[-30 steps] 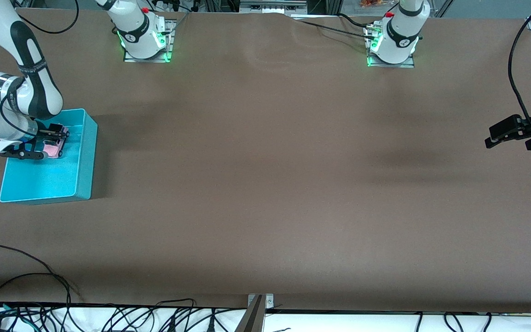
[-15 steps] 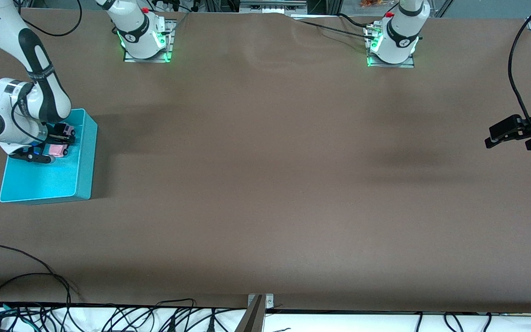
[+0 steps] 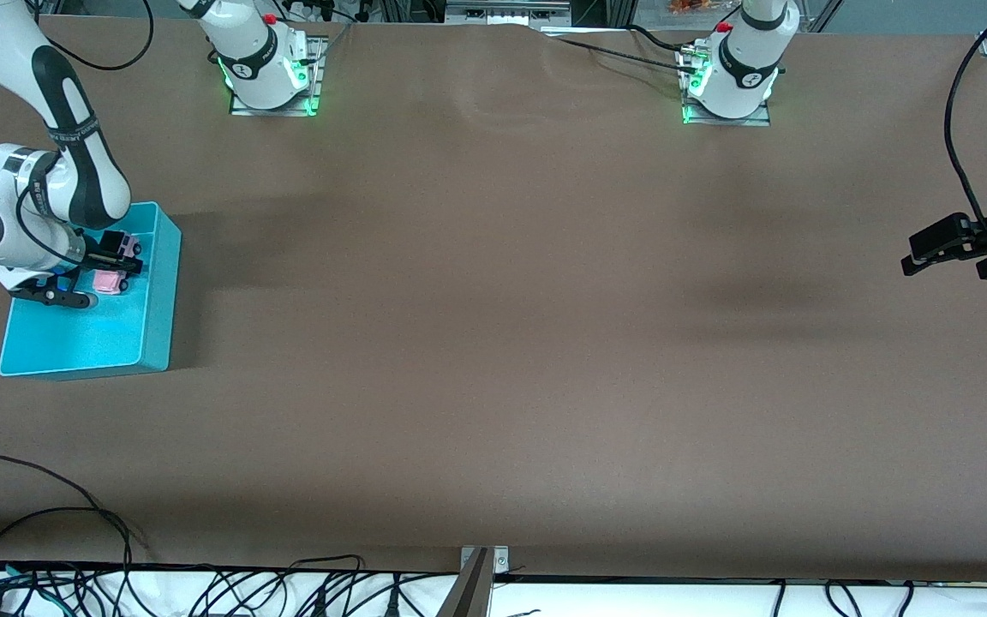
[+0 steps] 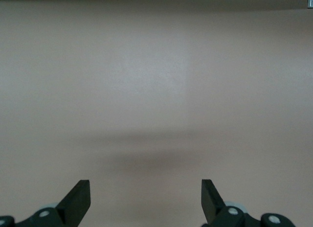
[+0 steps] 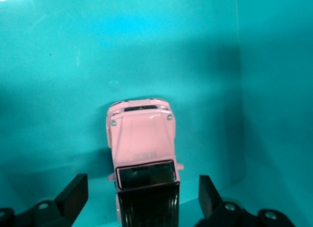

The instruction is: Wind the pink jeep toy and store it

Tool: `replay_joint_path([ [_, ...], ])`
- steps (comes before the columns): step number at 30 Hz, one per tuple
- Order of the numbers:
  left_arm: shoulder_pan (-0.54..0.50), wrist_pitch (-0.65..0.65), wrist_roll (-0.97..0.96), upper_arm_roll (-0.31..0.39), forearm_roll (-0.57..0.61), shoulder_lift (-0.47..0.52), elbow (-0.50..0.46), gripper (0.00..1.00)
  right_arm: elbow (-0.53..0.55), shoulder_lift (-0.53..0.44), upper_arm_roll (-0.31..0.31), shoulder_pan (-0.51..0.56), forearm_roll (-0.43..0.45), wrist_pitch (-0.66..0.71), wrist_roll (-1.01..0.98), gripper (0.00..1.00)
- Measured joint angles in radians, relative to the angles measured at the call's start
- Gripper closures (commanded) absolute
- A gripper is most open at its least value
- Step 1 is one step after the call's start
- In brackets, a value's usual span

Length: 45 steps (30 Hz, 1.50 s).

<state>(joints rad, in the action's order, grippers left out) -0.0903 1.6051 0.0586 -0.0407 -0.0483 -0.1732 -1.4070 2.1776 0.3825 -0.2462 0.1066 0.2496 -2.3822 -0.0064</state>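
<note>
The pink jeep toy stands on the floor of the turquoise bin, near the bin's end toward the robots. In the right wrist view the jeep shows its pink hood and black roof, close to a wall of the bin. My right gripper is inside the bin, open, with one finger on each side of the jeep's black roof and a gap on both sides. My left gripper hangs open and empty over the table's edge at the left arm's end.
The brown table carries only the bin, which sits at the right arm's end. Cables lie along the table edge nearest the front camera. The left wrist view shows only bare table surface.
The right wrist and gripper have shifted a little inside the bin, and the jeep with them, toward the bin's wall on the table's middle side. The left arm has not moved.
</note>
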Motion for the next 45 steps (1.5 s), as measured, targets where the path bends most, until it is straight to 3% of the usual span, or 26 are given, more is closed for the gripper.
replay_joint_path([
  [9,0.0,0.0,0.0,0.0,0.0,0.0,0.0,0.0,0.0,-0.04,0.032,0.0,0.0,-0.019,0.002,0.0],
  [26,0.0,0.0,0.0,0.0,0.0,0.0,0.0,0.0,0.019,-0.235,0.039,-0.002,0.0,0.038,0.028,0.0],
  [37,0.0,0.0,0.0,0.0,0.0,0.0,0.0,0.0,-0.002,-0.352,0.143,-0.019,-0.004,0.211,0.045,0.0],
  [45,0.0,0.0,0.0,0.0,0.0,0.0,0.0,0.0,-0.09,-0.379,0.216,-0.049,-0.022,0.32,0.115,0.0],
])
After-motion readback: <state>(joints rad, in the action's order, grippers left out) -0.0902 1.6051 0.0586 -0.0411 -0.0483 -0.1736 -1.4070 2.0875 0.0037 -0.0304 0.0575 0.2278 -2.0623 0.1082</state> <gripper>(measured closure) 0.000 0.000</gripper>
